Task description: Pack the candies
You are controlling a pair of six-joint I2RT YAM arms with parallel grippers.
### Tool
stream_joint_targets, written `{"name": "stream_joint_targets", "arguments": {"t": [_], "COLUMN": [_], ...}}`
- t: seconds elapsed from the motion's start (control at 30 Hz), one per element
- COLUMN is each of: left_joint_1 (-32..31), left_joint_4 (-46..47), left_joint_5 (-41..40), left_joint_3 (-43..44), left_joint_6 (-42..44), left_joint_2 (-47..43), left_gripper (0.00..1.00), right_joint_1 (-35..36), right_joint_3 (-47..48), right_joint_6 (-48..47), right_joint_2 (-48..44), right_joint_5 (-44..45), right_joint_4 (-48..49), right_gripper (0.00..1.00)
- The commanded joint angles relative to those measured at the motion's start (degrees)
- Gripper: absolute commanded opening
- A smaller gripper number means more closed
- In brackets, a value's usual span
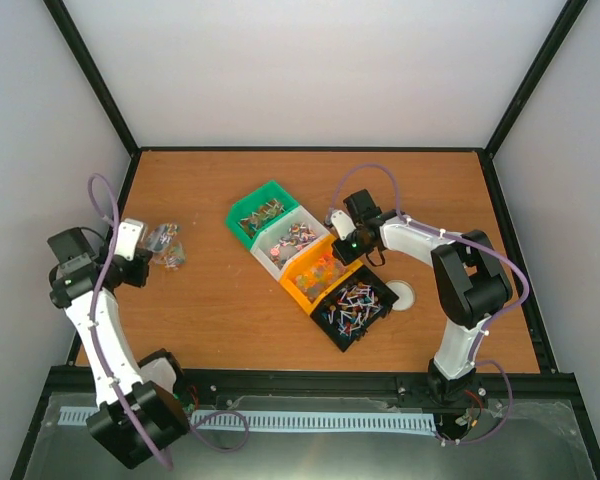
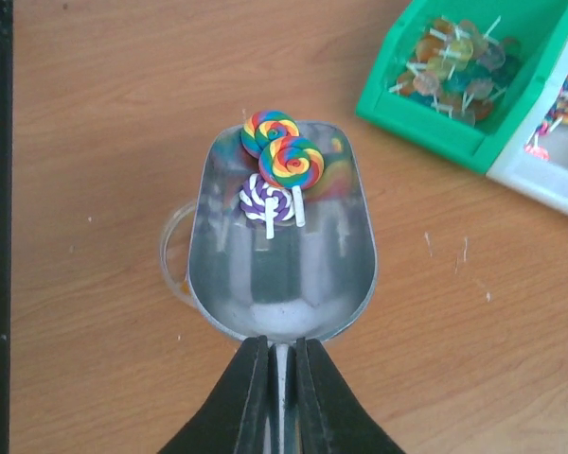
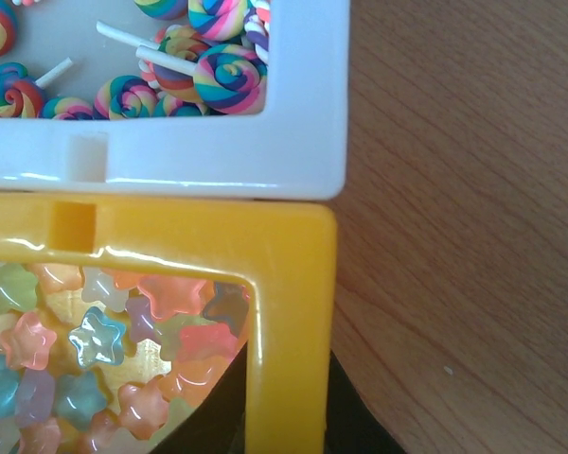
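My left gripper (image 2: 282, 345) is shut on the handle of a metal scoop (image 2: 279, 265) that hovers over the table at the left (image 1: 165, 245). Three swirl lollipop candies (image 2: 282, 165) lie at the scoop's far end. My right gripper (image 3: 284, 416) is shut on the near wall of the orange bin (image 3: 289, 284), one finger inside and one outside. That bin holds translucent star candies (image 3: 95, 340). Swirl lollipops (image 3: 218, 76) fill the white bin (image 3: 218, 161) touching it. In the top view the right gripper (image 1: 342, 240) sits at the bins' right side.
Four bins stand in a diagonal row: green (image 1: 263, 212), white (image 1: 290, 240), orange (image 1: 320, 272) and black (image 1: 355, 305). A clear rim (image 2: 170, 255) shows under the scoop's left side. A white disc (image 1: 400, 295) lies right of the black bin.
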Motion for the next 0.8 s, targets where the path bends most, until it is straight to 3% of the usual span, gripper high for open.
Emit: {"name": "stream_joint_targets", "arguments": {"t": [0.0,0.23,0.77], "left_joint_1": [3.2,9.2,9.4], "left_joint_4": [-7.6,-8.6,-15.6], "left_joint_5": [1.8,-0.8,-6.3], "left_joint_3": [2.6,3.3,11.2], "left_joint_6": [10.4,13.9,23.1], "left_joint_2": [0.9,6.2,17.6], "left_gripper": [0.01,0.01,0.01], "right_joint_1": [-1.0,-1.1,-1.6], "right_joint_3": [-0.2,-0.5,-2.0], "right_joint_6": [0.2,1.8,3.9], "right_joint_2": [-1.6,-1.4,-1.8], "right_joint_5": [0.7,-0.4,-0.7], "right_joint_4": [0.2,1.4,3.8], "right_gripper": [0.03,0.03,0.03]}}
